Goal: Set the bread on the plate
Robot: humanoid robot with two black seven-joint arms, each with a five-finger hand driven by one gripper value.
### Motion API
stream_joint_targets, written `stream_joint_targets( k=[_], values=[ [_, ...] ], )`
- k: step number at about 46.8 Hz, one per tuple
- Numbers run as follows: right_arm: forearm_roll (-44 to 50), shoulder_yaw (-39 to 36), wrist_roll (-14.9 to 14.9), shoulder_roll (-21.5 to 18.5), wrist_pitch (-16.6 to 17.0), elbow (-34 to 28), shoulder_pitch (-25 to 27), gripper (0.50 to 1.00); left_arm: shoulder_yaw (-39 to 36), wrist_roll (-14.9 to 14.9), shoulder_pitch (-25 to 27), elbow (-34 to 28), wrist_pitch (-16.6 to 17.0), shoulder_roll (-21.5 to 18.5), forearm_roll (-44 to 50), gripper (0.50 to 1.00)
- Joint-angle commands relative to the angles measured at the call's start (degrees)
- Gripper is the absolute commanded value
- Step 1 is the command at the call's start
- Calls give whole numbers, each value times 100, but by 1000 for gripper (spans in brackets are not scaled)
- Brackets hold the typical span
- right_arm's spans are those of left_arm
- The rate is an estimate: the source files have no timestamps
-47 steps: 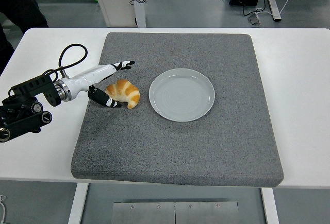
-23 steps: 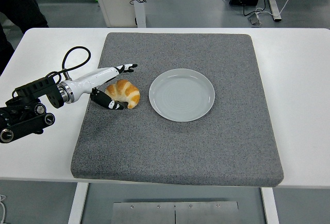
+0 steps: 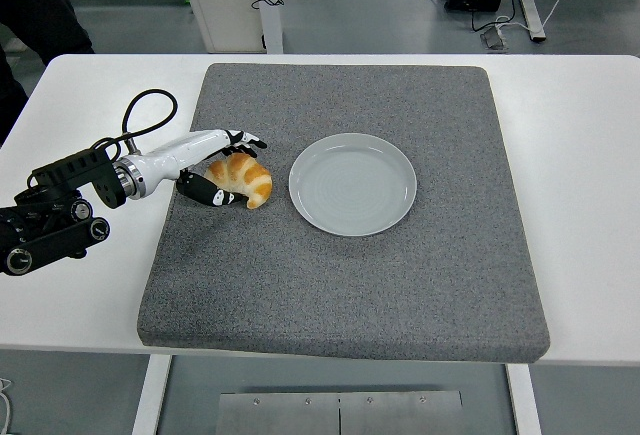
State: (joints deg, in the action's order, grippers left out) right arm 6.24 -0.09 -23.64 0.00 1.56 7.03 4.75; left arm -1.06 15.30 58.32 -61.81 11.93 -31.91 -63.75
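The bread, a golden croissant [image 3: 252, 185], lies on the grey mat left of the empty grey-white plate [image 3: 352, 183]. My left hand [image 3: 241, 169] reaches in from the left and straddles the croissant. Its fingers [image 3: 246, 140] are bent over the croissant's far side and the thumb [image 3: 212, 195] lies against its near left side. The fingers are not clamped tight and the croissant rests on the mat. The right arm is out of view.
The grey mat [image 3: 400, 285] covers most of the white table [image 3: 590, 155]. A black cable [image 3: 145, 105] loops above my left forearm. A person's dark clothing [image 3: 30, 5] shows at the top left.
My left hand has shifted slightly right, and its fingers have lowered and curled closer over the croissant's top. The croissant and plate have not moved.
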Motion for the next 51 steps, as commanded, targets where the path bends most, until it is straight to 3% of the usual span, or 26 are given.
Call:
stream_joint_targets(
  k=[1, 8, 17, 38, 51],
  values=[
    [0, 0, 0, 0, 3, 0, 0, 1000, 0, -1, -4, 3, -7, 10, 3, 698],
    [0, 0, 0, 0, -6, 0, 0, 1000, 0, -10, -22, 3, -7, 10, 11, 643],
    [0, 0, 0, 0, 3, 0, 0, 1000, 35, -19, 66, 3, -16, -8, 99, 625],
    [0, 0, 0, 0, 3, 0, 0, 1000, 264, 8, 619, -33, -121, -280, 135, 627],
    [0, 0, 0, 0, -6, 0, 0, 1000, 281, 25, 1199, -33, -411, -482, 126, 628]
  ],
)
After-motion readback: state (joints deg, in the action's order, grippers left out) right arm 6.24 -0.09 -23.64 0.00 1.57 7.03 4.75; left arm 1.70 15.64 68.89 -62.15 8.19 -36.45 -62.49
